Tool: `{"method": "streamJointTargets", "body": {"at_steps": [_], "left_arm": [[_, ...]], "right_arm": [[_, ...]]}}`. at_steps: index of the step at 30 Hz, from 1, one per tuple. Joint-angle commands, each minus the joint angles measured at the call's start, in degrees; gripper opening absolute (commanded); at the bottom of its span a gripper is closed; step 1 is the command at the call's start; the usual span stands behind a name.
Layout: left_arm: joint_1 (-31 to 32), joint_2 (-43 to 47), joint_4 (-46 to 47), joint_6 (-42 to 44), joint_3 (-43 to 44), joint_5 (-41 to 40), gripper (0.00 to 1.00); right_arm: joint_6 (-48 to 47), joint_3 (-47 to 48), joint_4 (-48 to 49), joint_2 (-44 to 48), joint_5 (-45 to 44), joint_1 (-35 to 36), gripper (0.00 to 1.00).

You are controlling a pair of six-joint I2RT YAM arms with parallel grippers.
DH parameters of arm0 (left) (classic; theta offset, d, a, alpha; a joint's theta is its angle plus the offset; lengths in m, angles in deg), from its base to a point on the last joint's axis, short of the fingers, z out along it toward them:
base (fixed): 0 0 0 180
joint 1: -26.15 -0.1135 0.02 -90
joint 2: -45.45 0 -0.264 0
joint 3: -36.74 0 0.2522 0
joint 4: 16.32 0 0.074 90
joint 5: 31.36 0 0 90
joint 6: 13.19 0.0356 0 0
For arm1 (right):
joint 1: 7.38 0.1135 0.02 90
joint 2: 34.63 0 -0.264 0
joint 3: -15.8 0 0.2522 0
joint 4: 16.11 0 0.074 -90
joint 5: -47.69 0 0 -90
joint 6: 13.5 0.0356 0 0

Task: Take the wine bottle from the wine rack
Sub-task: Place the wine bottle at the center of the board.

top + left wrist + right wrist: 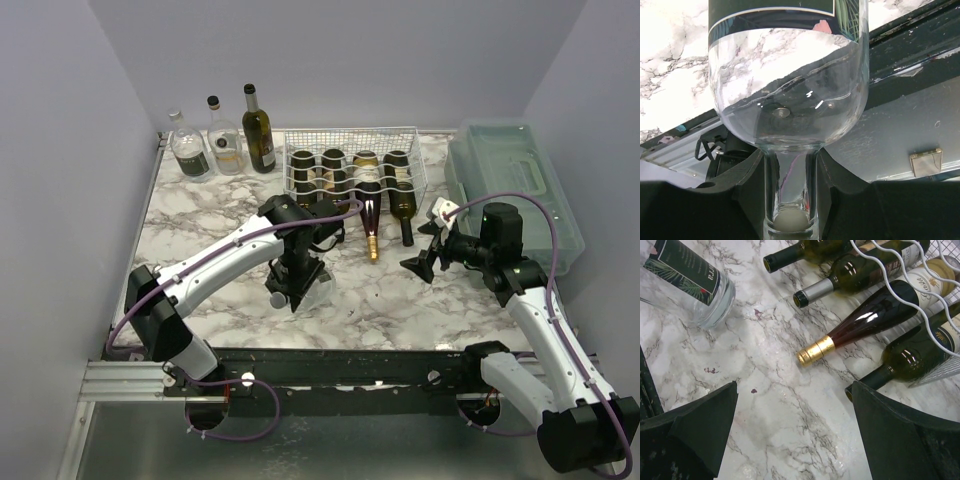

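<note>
**My left gripper holds a clear wine bottle by the neck, off the rack**

My left gripper (291,290) is closed on the thin neck of the wine bottle (790,90). The bottle is clear glass with a dark label. In my left wrist view, the black fingers (745,187) press the neck from both sides. A pale round stopper sits in the mouth, and the body widens away from me. The bottle hangs over the marble table (220,215), in front of the wine rack (350,150) and well apart from it. I cannot tell whether its base touches the marble.

My right gripper (792,390) is spread as wide as it goes and holds nothing. It hovers well above the table, just in front of the rack's right end.

The white wire rack sits at the back of the table with bottles lying in its wavy rows, necks pointing toward me. Among them are a dark red bottle (865,322) with a gold foil cap and a green bottle (907,362) beside it.

Three upright bottles (225,140) stand at the back left corner. A translucent plastic box (515,190) with a handle lies to the right of the rack.
</note>
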Motion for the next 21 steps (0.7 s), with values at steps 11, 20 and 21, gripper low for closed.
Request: {"method": "streamJointTargets", "body": {"at_steps": [11,20,21], "left_arm": [[0.5,-0.04,2.82,0.87,1.3,4.74,0.05],[0.48,-1.87,3.11,1.08,0.9,5.91,0.09],[0.46,-2.01,3.06,1.09,0.9,5.82,0.09]], "right_arm": [[-5.22,-1.3,-3.24,2.3,9.2,-0.22,0.99],[-5.81,-1.19,-3.76,2.12,9.71,-0.22,0.99],[-5.81,-1.2,-3.83,2.11,9.76,-0.23,1.0]]}}
